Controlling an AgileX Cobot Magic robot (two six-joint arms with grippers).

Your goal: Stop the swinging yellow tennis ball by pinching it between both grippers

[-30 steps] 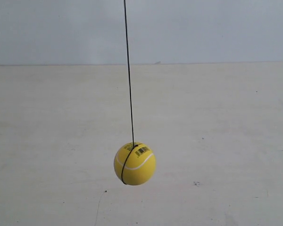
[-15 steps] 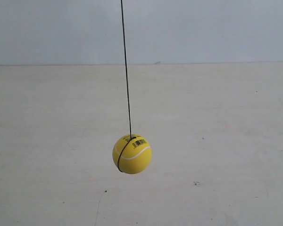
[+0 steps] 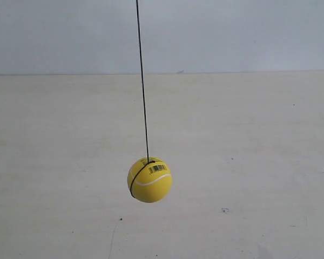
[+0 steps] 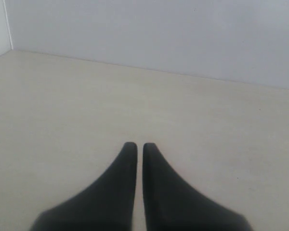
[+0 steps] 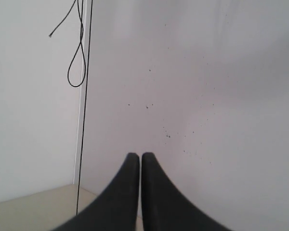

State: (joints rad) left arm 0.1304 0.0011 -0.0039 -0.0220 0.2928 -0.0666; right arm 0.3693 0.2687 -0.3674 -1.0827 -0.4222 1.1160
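Exterior view, yellow tennis ball (image 3: 149, 179): hangs in the air over the counter (image 3: 248, 162), low and just left of the middle of the view.
Exterior view, string (image 3: 142, 81): thin and dark, runs from the top edge down to the ball with a slight slant, then wraps around its left side.
Exterior view, ball markings: a small barcode near the top, with a white seam curving beneath it.
Exterior view, wall (image 3: 232, 32): pale, behind the counter.
Left wrist view, left gripper (image 4: 136, 145): black pointed jaws drawn narrow, with a thin slit between the tips, above the pale counter (image 4: 62, 96).
Right wrist view, right gripper (image 5: 136, 155): jaws nearly touching, aimed at a white speckled wall (image 5: 192, 96).
Right wrist view, thin dark cord (image 5: 84, 120): hangs straight beside a loose loop; I cannot tell whether it is the ball's string.
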